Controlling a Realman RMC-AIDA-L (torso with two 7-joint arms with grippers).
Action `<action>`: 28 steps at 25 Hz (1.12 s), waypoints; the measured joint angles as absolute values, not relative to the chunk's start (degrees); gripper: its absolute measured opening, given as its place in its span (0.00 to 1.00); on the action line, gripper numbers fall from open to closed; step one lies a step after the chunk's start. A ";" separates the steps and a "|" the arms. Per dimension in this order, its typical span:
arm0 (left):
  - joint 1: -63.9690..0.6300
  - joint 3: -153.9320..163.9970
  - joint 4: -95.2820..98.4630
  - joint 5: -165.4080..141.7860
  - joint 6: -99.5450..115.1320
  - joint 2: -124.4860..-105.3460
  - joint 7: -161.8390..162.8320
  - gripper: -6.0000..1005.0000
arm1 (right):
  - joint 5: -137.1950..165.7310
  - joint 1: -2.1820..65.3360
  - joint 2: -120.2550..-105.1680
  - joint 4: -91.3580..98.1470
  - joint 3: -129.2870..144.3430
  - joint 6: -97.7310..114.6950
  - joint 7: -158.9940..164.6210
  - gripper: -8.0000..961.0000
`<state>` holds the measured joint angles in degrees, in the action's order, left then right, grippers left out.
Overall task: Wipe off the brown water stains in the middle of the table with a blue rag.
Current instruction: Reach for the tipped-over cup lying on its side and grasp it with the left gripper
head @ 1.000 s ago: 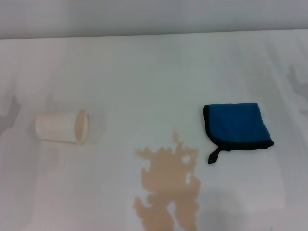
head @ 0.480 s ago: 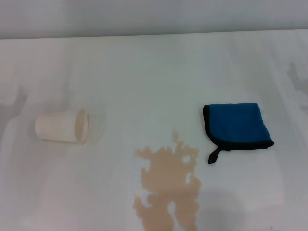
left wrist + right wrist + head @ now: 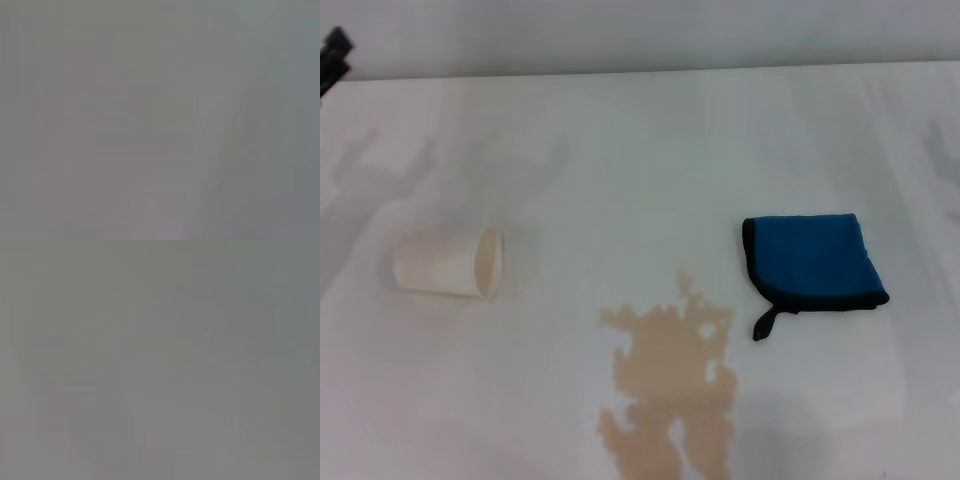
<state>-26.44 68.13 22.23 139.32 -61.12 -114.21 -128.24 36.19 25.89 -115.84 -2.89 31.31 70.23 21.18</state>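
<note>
The blue rag lies folded flat on the white table, right of centre, with its black loop tag pointing toward the near side. The brown water stains spread as a ragged tan patch near the front edge, just left of the rag. A dark tip of my left gripper pokes in at the far upper left corner, well away from both. My right gripper is out of view. Both wrist views show only a plain grey blur.
A cream paper cup lies on its side at the left, its mouth facing the stains. The table's far edge runs along a pale wall.
A dark part of the left gripper has come into view at the upper left corner, and the faint shadows on the table have shifted. Rag, cup and stains have not moved.
</note>
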 joint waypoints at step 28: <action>-46.79 57.08 56.74 44.10 -98.54 -103.58 -95.80 0.87 | 36.21 26.19 -115.78 -2.76 31.19 68.89 21.18 0.89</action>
<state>-46.79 57.08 56.74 44.10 -98.54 -103.58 -95.80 36.21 26.19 -115.78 -2.76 31.19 68.89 21.18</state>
